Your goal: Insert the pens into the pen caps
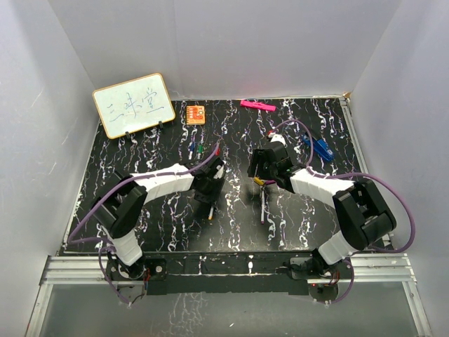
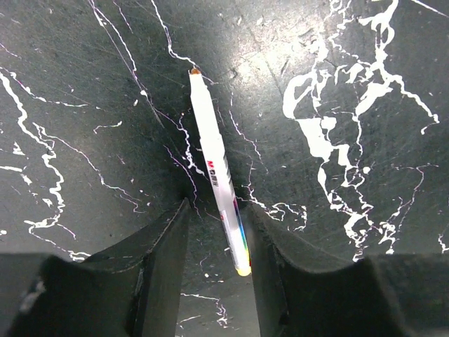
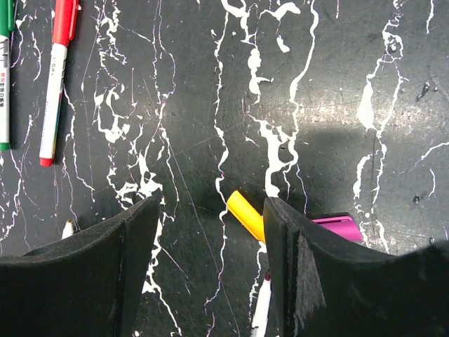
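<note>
**Both grippers open over pen and cap**

The black white-veined table (image 1: 168,228) carries a whiteboard (image 1: 133,104) propped at its far left corner, well apart from the work.

The left gripper (image 2: 216,207) is down at the table's middle with its fingers spread. They straddle the orange-tipped pen (image 2: 214,158), which lies flat and uncapped with its tip pointing away from the wrist. Its rear half sits in the gap, close to one finger.

The right gripper (image 3: 210,207) is just to the right, jaws also spread and pinching nothing. The yellow cap (image 3: 245,213) lies on the table between them, its end tucked against one finger. A magenta cap (image 3: 338,226) shows just outside that same finger, and a second bare pen (image 3: 261,309) lies beneath it.

Farther off lie a red-capped pen (image 3: 56,84) and a green-capped pen (image 3: 5,84), side by side.
</note>
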Tool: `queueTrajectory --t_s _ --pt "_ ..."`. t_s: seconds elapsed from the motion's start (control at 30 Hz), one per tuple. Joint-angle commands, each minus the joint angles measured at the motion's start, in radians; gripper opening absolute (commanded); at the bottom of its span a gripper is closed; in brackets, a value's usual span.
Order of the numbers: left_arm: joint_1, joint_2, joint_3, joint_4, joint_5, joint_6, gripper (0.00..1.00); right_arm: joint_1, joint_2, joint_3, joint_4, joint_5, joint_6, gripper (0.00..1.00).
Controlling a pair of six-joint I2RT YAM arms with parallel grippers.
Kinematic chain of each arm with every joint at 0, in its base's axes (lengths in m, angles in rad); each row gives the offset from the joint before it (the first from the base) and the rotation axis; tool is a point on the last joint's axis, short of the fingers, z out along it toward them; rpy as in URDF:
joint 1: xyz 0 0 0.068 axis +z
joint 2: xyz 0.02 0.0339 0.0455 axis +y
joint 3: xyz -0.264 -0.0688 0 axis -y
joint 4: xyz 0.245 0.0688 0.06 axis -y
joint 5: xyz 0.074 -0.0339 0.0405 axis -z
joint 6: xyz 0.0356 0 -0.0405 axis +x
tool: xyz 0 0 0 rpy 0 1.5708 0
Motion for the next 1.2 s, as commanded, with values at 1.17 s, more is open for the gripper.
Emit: queueTrajectory --t_s 1.17 --pt "-0.016 0.096 0.068 -0.162 -0.115 0.067 0.00 0.002 0.044 0.067 0.077 -0.048 -0.001 0.55"
